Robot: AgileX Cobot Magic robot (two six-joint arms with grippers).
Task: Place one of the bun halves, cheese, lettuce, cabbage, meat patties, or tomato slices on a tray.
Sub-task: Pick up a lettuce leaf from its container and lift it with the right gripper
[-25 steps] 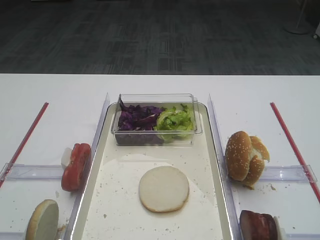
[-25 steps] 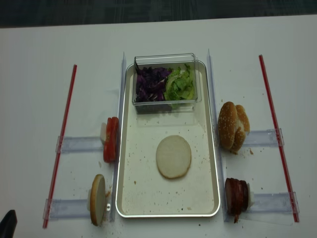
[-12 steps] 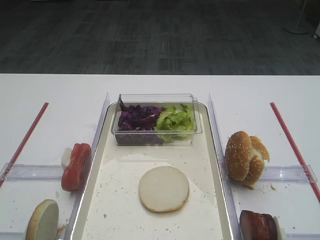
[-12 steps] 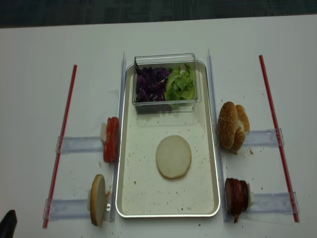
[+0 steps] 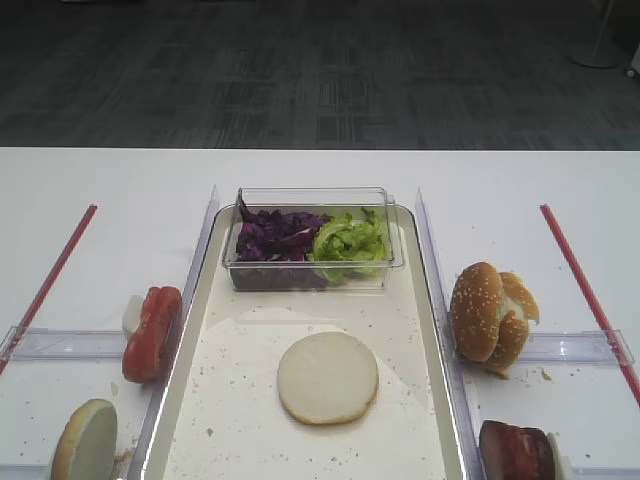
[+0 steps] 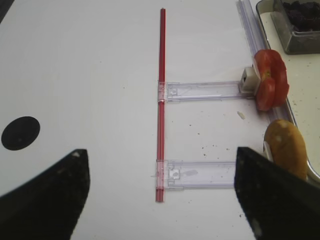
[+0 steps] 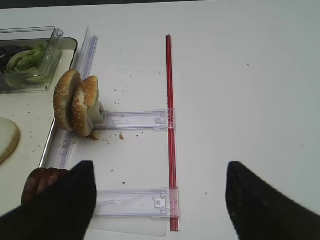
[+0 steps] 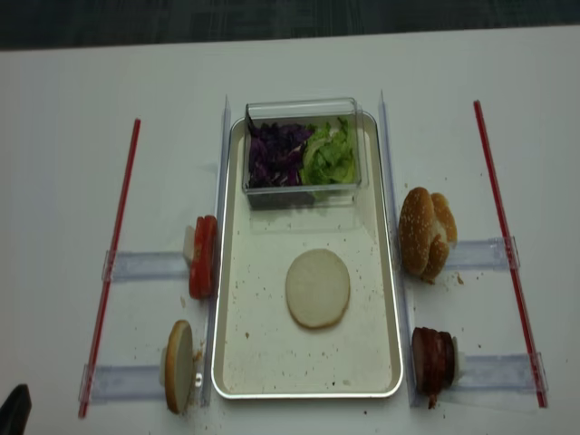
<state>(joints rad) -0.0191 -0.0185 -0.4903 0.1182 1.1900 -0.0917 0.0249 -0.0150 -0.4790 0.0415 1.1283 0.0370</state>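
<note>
A pale bun half [image 5: 328,377] lies cut face up on the tray [image 5: 400,330], also seen from above [image 8: 272,344]. At the tray's far end, cabbage [image 5: 275,238] and lettuce [image 5: 348,243] fill a clear tub. Sesame bun halves [image 7: 75,105] and meat patties [image 8: 433,361] stand on edge to the right of the tray. To its left stand tomato slices [image 6: 270,85] and another bun half [image 6: 285,147]. No cheese shows. My right gripper [image 7: 160,200] hangs open over the table beside the patties. My left gripper [image 6: 160,195] hangs open beside the left bun half. Both are empty.
Red strips [image 8: 506,245] [image 8: 111,263] run along both sides of the table. Clear plastic rails [image 7: 135,120] [image 6: 200,90] reach from them toward the tray. The clear tub [image 8: 304,195] sits inside the tray's far end. A black round mark [image 6: 20,133] lies at far left.
</note>
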